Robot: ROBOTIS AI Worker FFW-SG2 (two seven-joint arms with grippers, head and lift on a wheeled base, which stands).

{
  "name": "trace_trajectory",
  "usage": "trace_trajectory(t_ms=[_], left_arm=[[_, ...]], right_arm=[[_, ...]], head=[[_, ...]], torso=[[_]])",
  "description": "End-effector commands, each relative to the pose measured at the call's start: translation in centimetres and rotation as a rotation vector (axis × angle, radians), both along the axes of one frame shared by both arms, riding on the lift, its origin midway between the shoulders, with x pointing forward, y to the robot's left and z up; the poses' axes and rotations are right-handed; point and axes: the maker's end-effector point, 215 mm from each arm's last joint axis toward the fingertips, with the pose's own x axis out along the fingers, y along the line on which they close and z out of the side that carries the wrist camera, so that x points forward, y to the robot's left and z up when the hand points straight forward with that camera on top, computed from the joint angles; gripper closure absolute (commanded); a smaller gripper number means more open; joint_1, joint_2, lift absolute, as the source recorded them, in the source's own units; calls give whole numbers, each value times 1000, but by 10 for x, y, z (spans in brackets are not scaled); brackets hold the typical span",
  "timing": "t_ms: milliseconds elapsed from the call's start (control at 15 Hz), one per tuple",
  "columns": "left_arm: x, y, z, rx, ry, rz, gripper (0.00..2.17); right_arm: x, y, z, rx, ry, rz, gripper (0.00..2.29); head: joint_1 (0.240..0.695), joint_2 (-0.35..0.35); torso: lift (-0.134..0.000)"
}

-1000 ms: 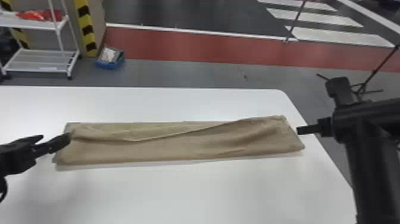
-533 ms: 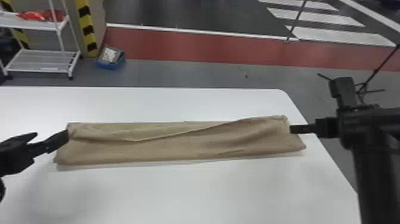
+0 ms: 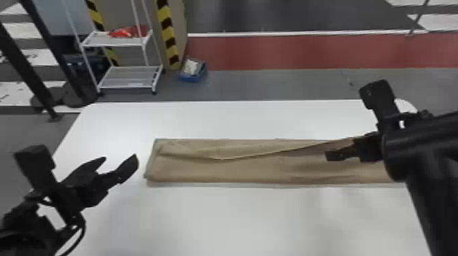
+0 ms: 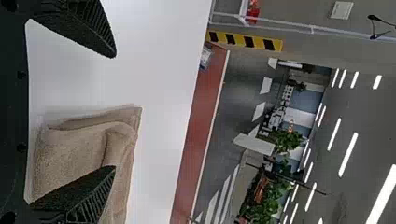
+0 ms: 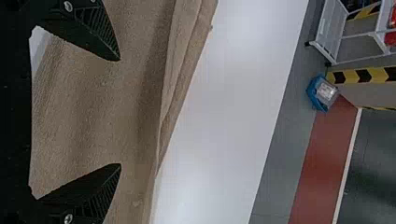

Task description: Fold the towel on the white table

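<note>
And here's the brown towel (image 3: 245, 172), a long folded strip lying crosswise on the white table (image 3: 255, 221), one loose edge slanting over its top! On the left, the left gripper (image 3: 120, 159) hangs just beside the towel's left end, fingers spread wide, nothing between them. Over to the right, the right gripper (image 3: 331, 155) is above the towel's right-hand stretch, and its fingers are spread too; whether they touch the cloth, I cannot tell. Beyond the table stands a white shelf rack (image 3: 127, 82), with a blue bin (image 3: 193, 79) on the floor near it.
</note>
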Motion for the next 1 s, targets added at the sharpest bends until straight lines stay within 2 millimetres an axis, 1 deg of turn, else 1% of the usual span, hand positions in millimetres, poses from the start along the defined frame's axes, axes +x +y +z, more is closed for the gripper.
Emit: trace_trajectory(t_ms=[0,67,133,200,267,467,733,867,933], left_arm=[[0,-7,-6,-12,3,-13,16],[-1,-8,-9,-16,9,-17,16],[-1,-10,-10,-20,11,-24,16],[0,-16,-13,-24,13,-34,16],[4,-23,-11,-22,8,-49,16],[15,-47,-5,-29,-5,-96,16],[15,-47,-8,-28,0,-101,16],[16,-47,-7,-26,-11,-105,16],[16,-50,-8,-31,-10,-110,16]], right_arm=[[0,28,-12,16,23,18,80],[6,39,-15,7,16,33,80],[17,45,-12,5,0,34,83],[22,45,-16,5,5,29,83],[28,40,-14,-12,-1,13,83],[31,23,-26,-64,26,-22,83],[31,18,-29,-103,36,-24,87],[36,5,-36,-169,39,-46,87],[43,-3,-37,-206,21,-53,87]], head=[[695,99],[695,110],[695,117],[695,123],[695,127],[695,111],[695,71],[695,69],[695,66]], torso=[[-126],[-126],[-126],[-126],[-126],[-126],[-126],[-126],[-126]])
